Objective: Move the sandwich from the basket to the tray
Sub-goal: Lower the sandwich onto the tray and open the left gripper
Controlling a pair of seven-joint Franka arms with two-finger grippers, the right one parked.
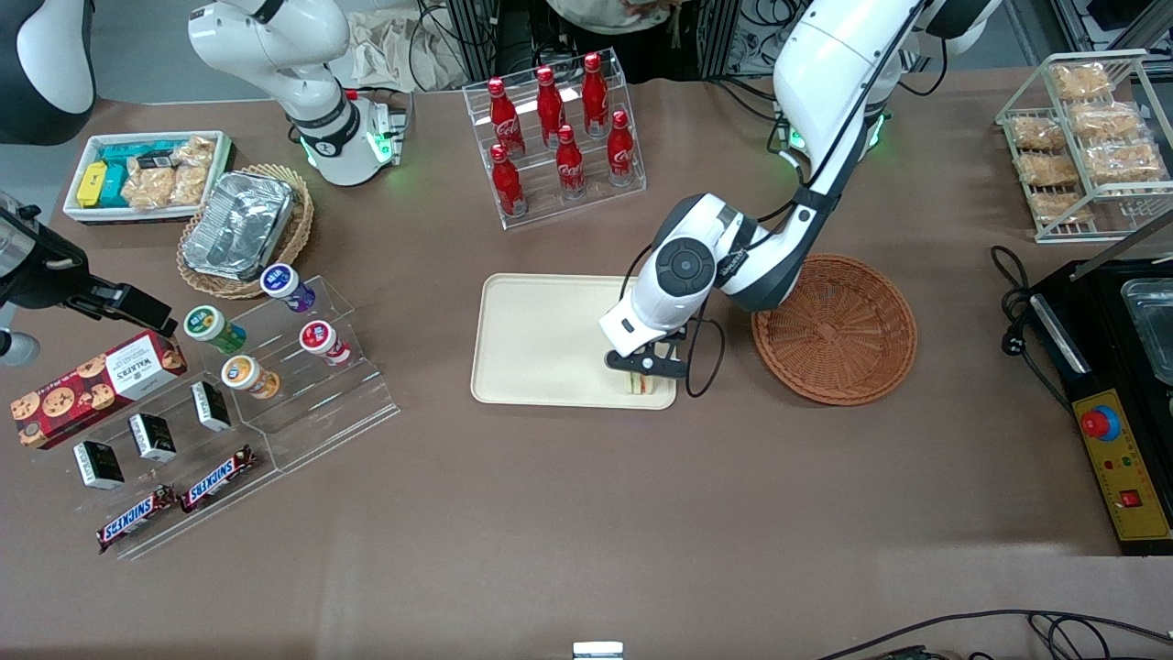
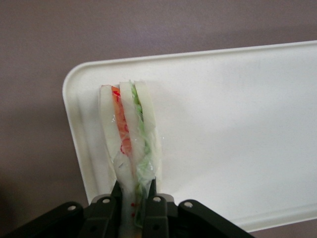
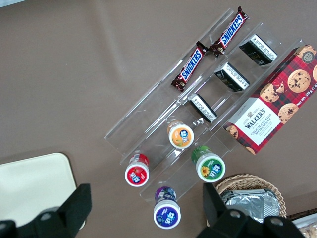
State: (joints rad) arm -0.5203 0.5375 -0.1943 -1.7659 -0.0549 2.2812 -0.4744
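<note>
My left gripper [image 1: 644,370] is opening around the sandwich [image 1: 644,384], a wrapped wedge of pale bread with orange-red and green layers. The sandwich is at the corner of the cream tray [image 1: 536,339] nearest the front camera and nearest the basket. In the left wrist view the sandwich [image 2: 130,139] stands on edge over the tray's corner [image 2: 223,124], between the two black fingers [image 2: 154,208]. I cannot tell whether it touches the tray. The reddish-brown wicker basket [image 1: 836,328] stands empty beside the tray, toward the working arm's end.
A clear rack of red cola bottles [image 1: 555,136] stands farther from the front camera than the tray. A clear stand with snack cups and chocolate bars [image 1: 240,385] lies toward the parked arm's end. A black machine [image 1: 1113,394] and a wire rack of bagged pastries [image 1: 1086,137] lie toward the working arm's end.
</note>
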